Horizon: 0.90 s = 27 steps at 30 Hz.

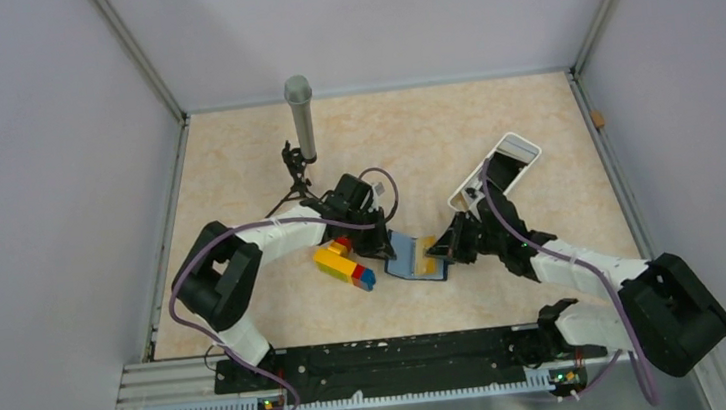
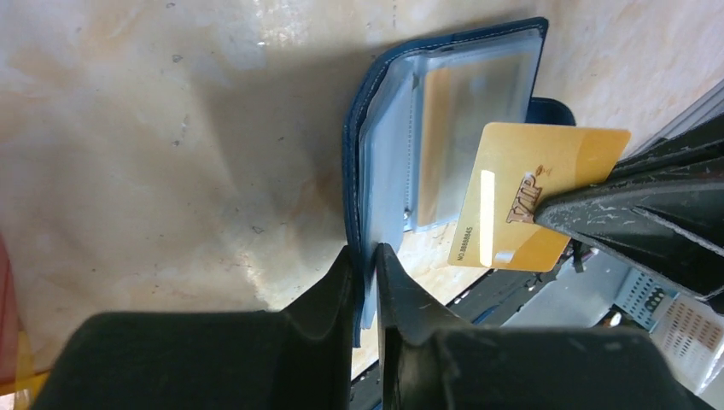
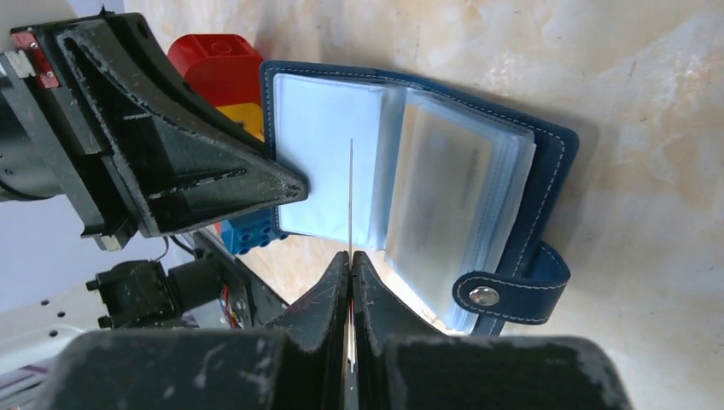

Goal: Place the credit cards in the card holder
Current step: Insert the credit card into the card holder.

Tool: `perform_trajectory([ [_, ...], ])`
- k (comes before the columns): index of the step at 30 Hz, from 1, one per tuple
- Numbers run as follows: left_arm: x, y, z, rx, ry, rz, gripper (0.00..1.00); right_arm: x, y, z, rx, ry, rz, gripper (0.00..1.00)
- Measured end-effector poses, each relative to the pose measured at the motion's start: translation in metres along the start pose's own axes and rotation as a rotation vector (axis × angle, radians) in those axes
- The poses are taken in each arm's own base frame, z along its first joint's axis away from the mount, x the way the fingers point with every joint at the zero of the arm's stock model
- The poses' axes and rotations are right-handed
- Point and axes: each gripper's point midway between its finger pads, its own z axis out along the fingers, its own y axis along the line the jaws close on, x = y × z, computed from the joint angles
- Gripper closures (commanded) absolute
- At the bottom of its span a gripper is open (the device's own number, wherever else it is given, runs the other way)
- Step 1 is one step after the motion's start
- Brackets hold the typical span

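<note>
The beige marbled table (image 1: 234, 157) fills the walled cell, and both arms reach in from its near edge to meet close to the middle. Far right of that meeting point a white oblong tray (image 1: 522, 141) lies at a slant. Far left stands a grey cylinder on a small black tripod (image 1: 300, 116). A cluster of red, yellow and blue toy bricks (image 1: 343, 264) sits just left of the card holder (image 1: 407, 261), which lies open on the table between the two grippers with its clear inner sleeves (image 2: 444, 128) fanned upward. The left gripper (image 2: 367, 256) comes in from the left. Its fingers are closed to a narrow slit on the holder's left edge, pinching the navy cover and a clear sleeve. The right gripper (image 3: 351, 260) comes in from the right, clenched tight on the yellow-gold credit card (image 2: 512, 171). It holds the card on edge above the open holder. From the right wrist the card shows only as a thin line (image 3: 351, 196) over the left page. From the left wrist one corner of the card overlaps the sleeves, though whether it touches them cannot be told. The closing strap with its small snap stud (image 3: 484, 295) lies loose at the holder's right side.
</note>
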Motion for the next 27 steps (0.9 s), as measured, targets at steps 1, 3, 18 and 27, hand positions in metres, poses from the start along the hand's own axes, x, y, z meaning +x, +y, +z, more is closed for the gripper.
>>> perform_trajectory([
  [1, 0.000, 0.002, 0.000, -0.008, 0.000, 0.005, 0.84, 0.000, -0.002, 0.002, 0.001, -0.007, 0.009, 1.00],
  [3, 0.001, 0.006, 0.001, -0.023, 0.003, 0.012, 0.82, 0.000, -0.007, 0.005, 0.007, -0.014, 0.026, 1.00],
  [18, 0.001, 0.016, 0.001, -0.075, 0.007, 0.036, 0.83, -0.004, -0.017, 0.028, -0.007, -0.035, 0.043, 1.00],
  [27, 0.000, 0.020, 0.003, -0.078, 0.014, 0.028, 0.83, -0.004, -0.020, 0.036, -0.014, -0.032, 0.046, 1.00],
])
